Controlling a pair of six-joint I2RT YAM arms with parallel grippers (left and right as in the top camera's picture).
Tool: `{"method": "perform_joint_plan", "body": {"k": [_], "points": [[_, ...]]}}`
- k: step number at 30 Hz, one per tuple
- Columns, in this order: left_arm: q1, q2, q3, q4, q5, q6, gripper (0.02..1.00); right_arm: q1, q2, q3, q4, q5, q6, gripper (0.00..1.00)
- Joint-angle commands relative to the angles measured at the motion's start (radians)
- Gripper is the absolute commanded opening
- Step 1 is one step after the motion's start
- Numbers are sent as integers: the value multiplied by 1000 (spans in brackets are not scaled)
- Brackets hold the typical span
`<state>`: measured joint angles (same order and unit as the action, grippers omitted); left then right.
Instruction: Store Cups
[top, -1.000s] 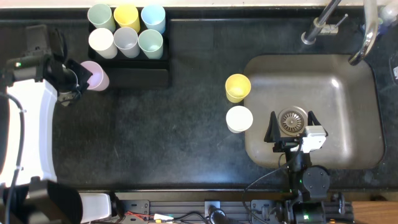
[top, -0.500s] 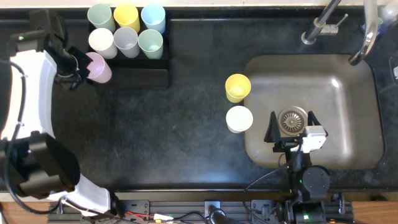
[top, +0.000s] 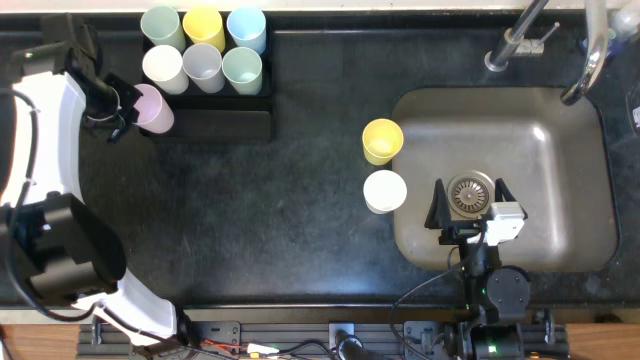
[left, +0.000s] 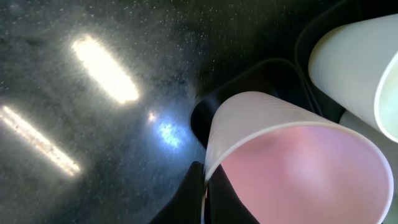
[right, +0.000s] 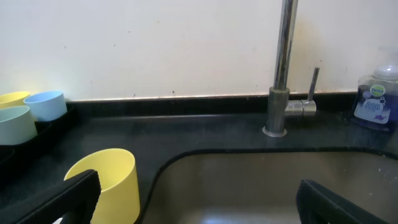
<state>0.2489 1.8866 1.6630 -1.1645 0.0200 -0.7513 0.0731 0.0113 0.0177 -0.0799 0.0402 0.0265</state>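
My left gripper (top: 128, 107) is shut on the rim of a pink cup (top: 154, 108), held tilted just off the left end of the black cup rack (top: 225, 125). In the left wrist view the pink cup (left: 292, 155) is pinched at my left gripper (left: 205, 194), beside the rack's corner (left: 205, 112) and a white cup (left: 360, 68). Several pastel cups stand in the rack. A yellow cup (top: 382, 140) and a white cup (top: 384, 190) stand on the counter by the sink's left rim. My right gripper (top: 470, 203) rests open over the sink, facing the back wall.
The steel sink (top: 560, 140) takes up the right side, with a faucet (right: 283, 68) and a soap bottle (right: 376, 93) behind it. The black counter (top: 270, 220) lies open between the rack and the sink.
My left gripper has carried the pink cup a little farther back, closer to the rack's left end. The right arm has not moved.
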Motion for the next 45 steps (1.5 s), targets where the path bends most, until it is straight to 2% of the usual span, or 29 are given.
{"method": "perform_joint_plan", "body": {"k": [1,41,42,43,44,45], "points": [[-1,38,26,8,9,15,36,5,-8,-13,5,-7,8,996],[-26,121,25,93,-7,15,36,5,-8,-13,5,-7,8,998],[-27,121,25,98,-7,15,53,5,-8,-13,5,-7,8,998],[-28,121,25,100,-7,15,121,5,-8,-13,5,-7,8,998],[-28,121,25,102,-6,15,277,5,-8,-13,5,-7,8,998],[-28,121,25,102,-6,15,730,5,-7,-13,5,-7,8,998]]}}
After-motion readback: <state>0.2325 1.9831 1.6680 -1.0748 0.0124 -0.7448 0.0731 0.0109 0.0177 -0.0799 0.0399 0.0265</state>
